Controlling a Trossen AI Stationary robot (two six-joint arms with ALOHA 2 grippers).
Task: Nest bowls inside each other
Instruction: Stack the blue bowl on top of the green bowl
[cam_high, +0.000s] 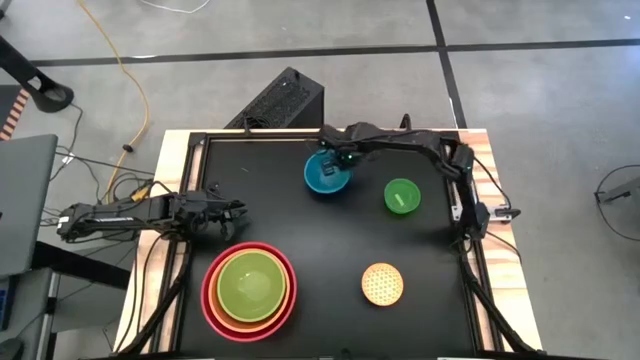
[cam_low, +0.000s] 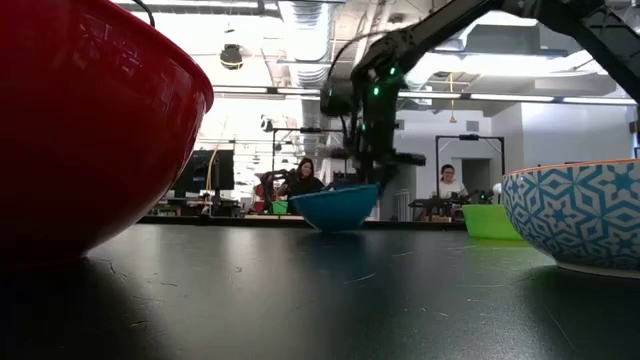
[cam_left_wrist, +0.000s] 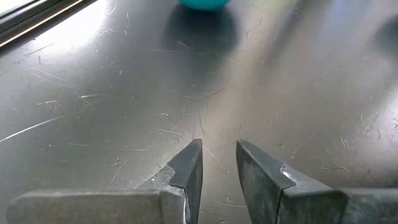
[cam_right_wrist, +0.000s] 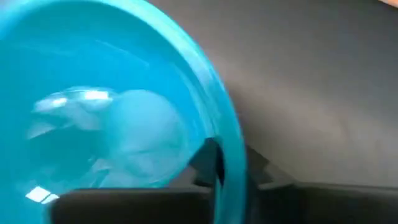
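Observation:
The blue bowl (cam_high: 326, 175) sits at the far middle of the black table; in the low view the blue bowl (cam_low: 336, 208) tilts a little, its right rim higher. My right gripper (cam_high: 342, 158) is shut on its far rim. The lime green bowl (cam_high: 248, 283) sits nested in the orange one, and that in the red-pink bowl (cam_high: 212, 300), at the near left. The smallest green bowl (cam_high: 401, 196) and the patterned yellow bowl (cam_high: 382, 283) stand apart on the right. My left gripper (cam_high: 238, 212) waits at the left edge, open a little, over bare table. My right gripper pinches the blue bowl's rim (cam_right_wrist: 233, 149) with one finger (cam_right_wrist: 210, 163) inside the bowl and the other outside its wall. The fingers come from above, pointing steeply down, at the bowl's far side. The bowl tilts, its underside low at the table.
A wooden frame (cam_high: 175, 150) borders the black table. Bare table lies between the blue bowl and the nested stack, and between the two small bowls. In the low view the red-pink bowl (cam_low: 90, 120) and the patterned bowl (cam_low: 580, 215) stand close to the camera.

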